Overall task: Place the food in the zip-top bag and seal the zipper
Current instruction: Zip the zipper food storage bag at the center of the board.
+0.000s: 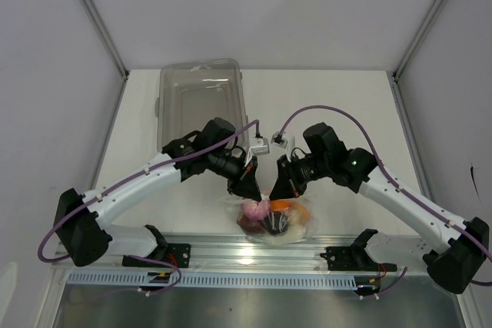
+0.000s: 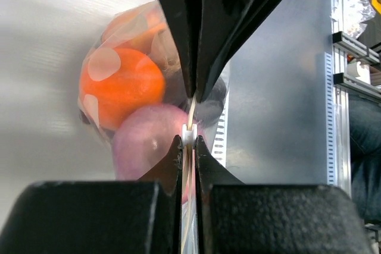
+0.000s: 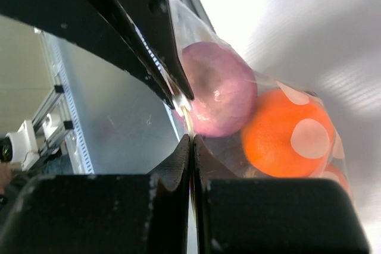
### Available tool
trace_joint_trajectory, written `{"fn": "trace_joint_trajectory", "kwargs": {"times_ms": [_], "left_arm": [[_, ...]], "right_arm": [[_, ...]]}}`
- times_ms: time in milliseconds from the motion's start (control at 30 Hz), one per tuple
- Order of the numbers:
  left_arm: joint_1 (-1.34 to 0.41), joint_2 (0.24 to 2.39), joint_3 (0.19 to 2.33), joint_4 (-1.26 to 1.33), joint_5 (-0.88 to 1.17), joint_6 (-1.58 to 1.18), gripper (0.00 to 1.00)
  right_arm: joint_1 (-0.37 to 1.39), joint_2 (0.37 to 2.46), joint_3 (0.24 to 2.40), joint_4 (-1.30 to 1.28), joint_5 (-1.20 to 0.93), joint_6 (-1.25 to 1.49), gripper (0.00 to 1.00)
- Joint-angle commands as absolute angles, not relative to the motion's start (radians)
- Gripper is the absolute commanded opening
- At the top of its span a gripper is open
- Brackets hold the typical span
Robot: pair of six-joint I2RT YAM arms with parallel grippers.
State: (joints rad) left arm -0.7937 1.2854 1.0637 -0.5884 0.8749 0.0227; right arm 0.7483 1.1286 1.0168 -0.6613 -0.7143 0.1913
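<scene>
The clear zip-top bag (image 1: 273,224) hangs near the table's front edge, holding an orange (image 1: 283,206), a pink bulb (image 1: 252,209) and a dark red grape bunch (image 1: 274,223). My left gripper (image 1: 252,190) and right gripper (image 1: 275,191) meet at its top edge. In the left wrist view my left gripper (image 2: 189,141) is shut on the zipper strip beside a small white slider (image 2: 189,133), with the orange (image 2: 122,88) and pink bulb (image 2: 149,147) behind. In the right wrist view my right gripper (image 3: 191,141) is shut on the same strip, next to the bulb (image 3: 217,89) and orange (image 3: 286,135).
A rigid clear plastic bin (image 1: 201,97) stands at the back left of the table. A metal rail (image 1: 254,255) with the arm bases runs along the front edge just below the bag. Grey walls close the sides.
</scene>
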Motion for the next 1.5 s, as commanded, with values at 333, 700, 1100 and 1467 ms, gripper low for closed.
{"fn": "trace_joint_trajectory", "kwargs": {"times_ms": [333,700,1100,1467], "left_arm": [[-0.772,1.138,1.009,-0.617,0.628,-0.063,0.01],[-0.767,1.023,0.954,-0.681,0.469,-0.098,0.01],[-0.753,0.905,0.939,-0.772,0.275,-0.153,0.01],[-0.724,0.851,0.933,-0.802,0.198,-0.195,0.22]], "right_arm": [[0.736,0.982,0.983,-0.709,-0.520,0.259,0.00],[0.732,0.956,0.957,-0.722,-0.508,0.262,0.00],[0.732,0.953,0.953,-0.733,-0.485,0.262,0.00],[0.732,0.942,0.953,-0.723,-0.480,0.281,0.00]]}}
